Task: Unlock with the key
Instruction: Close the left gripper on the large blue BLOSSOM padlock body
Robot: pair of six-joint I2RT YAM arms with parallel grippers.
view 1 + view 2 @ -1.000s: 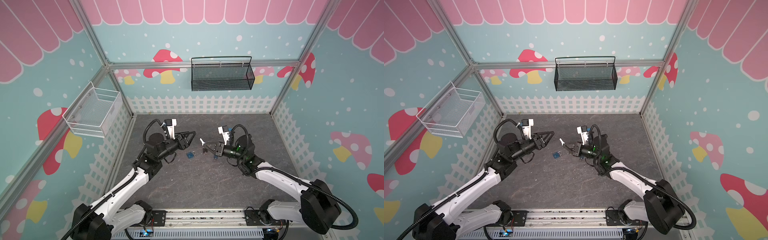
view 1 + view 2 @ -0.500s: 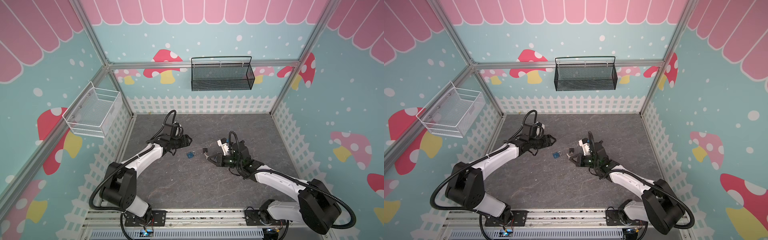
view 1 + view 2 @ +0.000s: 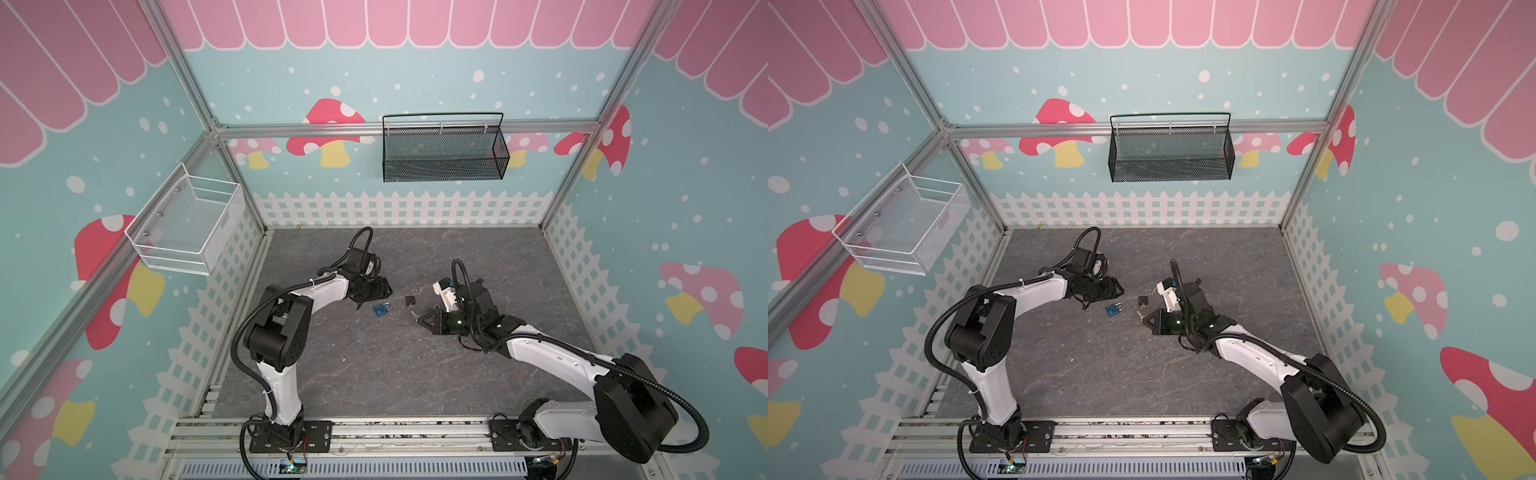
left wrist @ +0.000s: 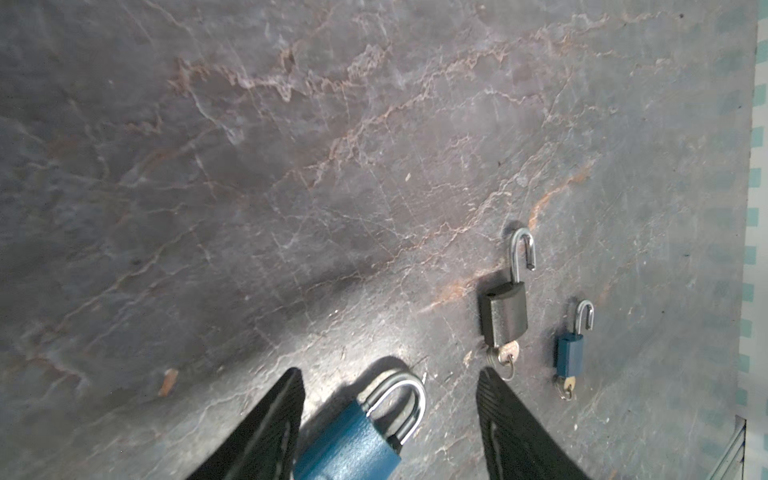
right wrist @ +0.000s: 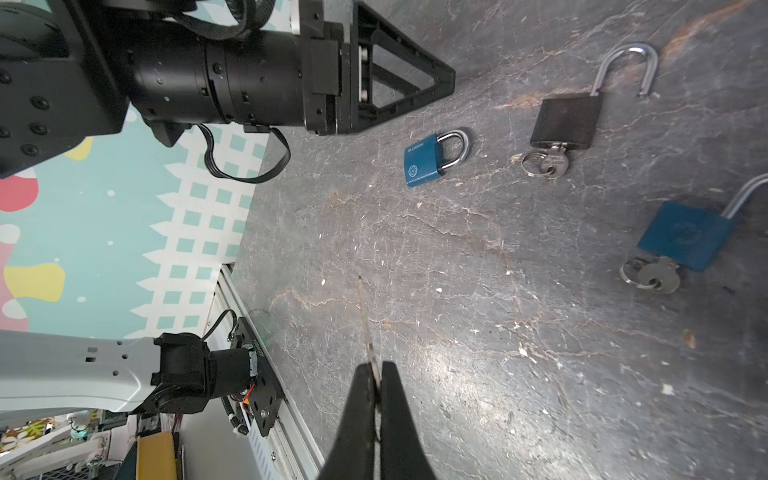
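A shut blue padlock (image 4: 353, 440) lies flat on the grey floor between the spread fingers of my open left gripper (image 4: 389, 374), untouched. In both top views that padlock (image 3: 381, 309) (image 3: 1114, 309) sits just in front of the left gripper (image 3: 387, 290) (image 3: 1119, 290). My right gripper (image 5: 377, 374) is shut on a thin silver key (image 5: 368, 328), seen edge-on, its tip pointing toward the blue padlock (image 5: 424, 160). In a top view the right gripper (image 3: 419, 319) hovers to the right of that padlock.
A black padlock (image 4: 505, 313) (image 5: 567, 120) (image 3: 410, 300) lies with its shackle open and a key in it. A second blue padlock (image 4: 570, 353) (image 5: 685, 237), also open with a key, lies beyond it. A black basket (image 3: 442, 149) and a white basket (image 3: 187, 226) hang on the walls.
The left arm has come down from a raised pose and now reaches low, its jaws a little wider on either side of the blue padlock. The right gripper has dropped lower with the key.
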